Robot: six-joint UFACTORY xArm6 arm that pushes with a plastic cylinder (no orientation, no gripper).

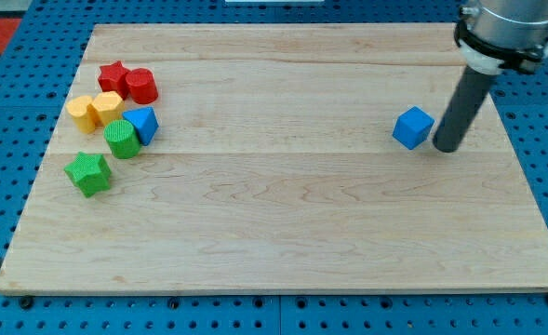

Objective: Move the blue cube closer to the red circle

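Observation:
The blue cube [412,127] lies alone on the wooden board at the view's right. My tip [446,147] stands just to the right of it, very near or touching its right side. The red circle [141,85], a red cylinder, sits far off at the view's upper left, in a cluster of blocks. The dark rod rises from the tip to the arm's grey end at the view's top right.
Around the red circle: a red star [114,76] to its left, a yellow heart [81,113] and a yellow block [107,106] below, a green cylinder [121,138], a blue triangle [144,124], a green star [89,173]. The board [283,233] lies on blue pegboard.

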